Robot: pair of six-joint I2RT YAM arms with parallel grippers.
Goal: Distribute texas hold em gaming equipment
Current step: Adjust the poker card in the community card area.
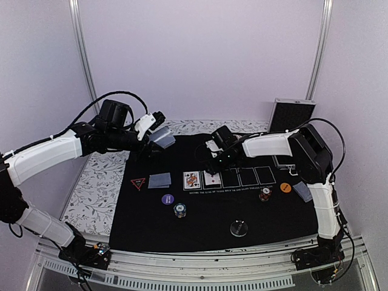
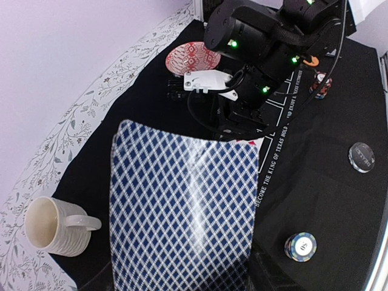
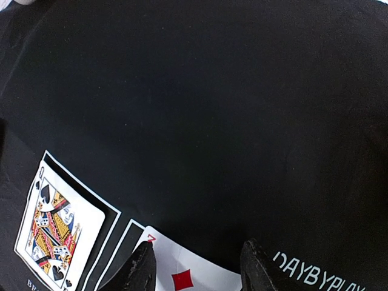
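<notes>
My left gripper is shut on a deck of blue-checked playing cards, held above the mat's far left; the deck fills the left wrist view and hides the fingers. My right gripper is open over the second card box. Its fingertips straddle a face-up diamond card. A queen of spades lies in the first box. Face-down cards, the red-edged triangle, a purple disc, chip stacks, a clear disc and an orange disc lie on the mat.
A cream mug and a red patterned bowl stand at the mat's far edge. A dark box leans at the back right. A grey-blue card lies by the right arm. A floral cloth borders the black mat.
</notes>
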